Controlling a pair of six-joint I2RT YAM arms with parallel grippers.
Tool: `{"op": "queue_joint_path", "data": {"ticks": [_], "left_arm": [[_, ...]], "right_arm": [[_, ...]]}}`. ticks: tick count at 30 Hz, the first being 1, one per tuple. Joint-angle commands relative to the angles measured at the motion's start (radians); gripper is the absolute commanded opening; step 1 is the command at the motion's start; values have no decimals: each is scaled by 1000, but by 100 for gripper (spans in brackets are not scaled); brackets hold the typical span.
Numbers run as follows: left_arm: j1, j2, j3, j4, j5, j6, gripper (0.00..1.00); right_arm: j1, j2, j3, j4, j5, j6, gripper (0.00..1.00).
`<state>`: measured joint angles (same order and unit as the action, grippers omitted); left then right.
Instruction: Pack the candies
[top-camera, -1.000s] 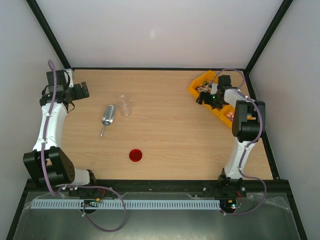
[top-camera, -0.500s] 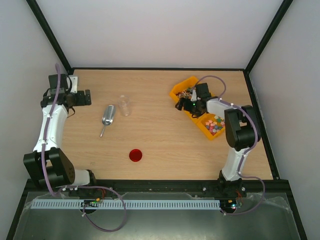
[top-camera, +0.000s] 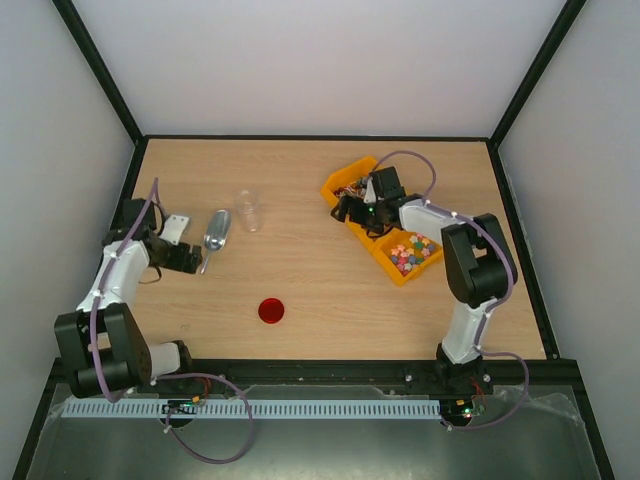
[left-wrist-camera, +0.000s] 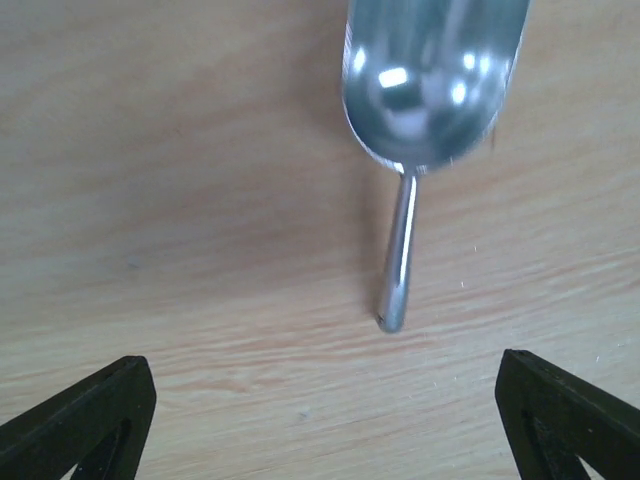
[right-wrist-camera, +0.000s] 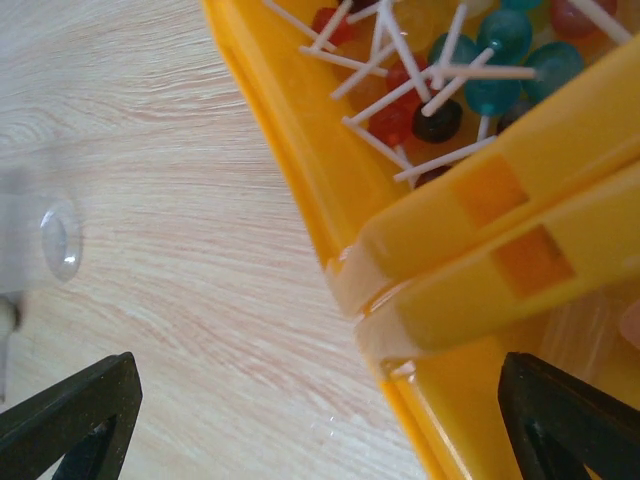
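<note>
The candies are small pastel sweets filling the nearer yellow bin. A second yellow bin joined to it holds lollipops. My right gripper hangs open over the seam between the two bins, with its fingers wide to either side. A metal scoop lies on the table, bowl away from me. My left gripper is open just short of the scoop's handle end, touching nothing. A clear jar stands upright beside the scoop.
A red lid lies flat near the table's front middle. Black frame posts and white walls close in the table on three sides.
The left arm swung from the back left corner down to the scoop's handle. The right arm moved left, and both yellow bins slid with it toward the table's middle.
</note>
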<state>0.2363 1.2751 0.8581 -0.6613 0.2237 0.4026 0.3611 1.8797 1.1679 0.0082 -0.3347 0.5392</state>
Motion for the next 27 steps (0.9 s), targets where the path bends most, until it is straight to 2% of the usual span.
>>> {"op": "queue_joint_path", "data": {"ticks": [1,11,20,24,27], "left_arm": [[3,-40,-103,46,31,89,94],[-12,-64,-291,324,89,165,84],[-69,88,-270,432,40,198,69],[-72,167,-235,447,23,176,52],[-56,215,-215,447,27,175,35]], "right_arm": [[3,-106,11,-103,-45,-91,99],[1,-278,-1,-227,-153,-267,99],[1,-413,16,-214,-242,-350,99],[1,-438,50,-255,-233,-385,99],[1,-438,82,-291,-148,-373,99]]}}
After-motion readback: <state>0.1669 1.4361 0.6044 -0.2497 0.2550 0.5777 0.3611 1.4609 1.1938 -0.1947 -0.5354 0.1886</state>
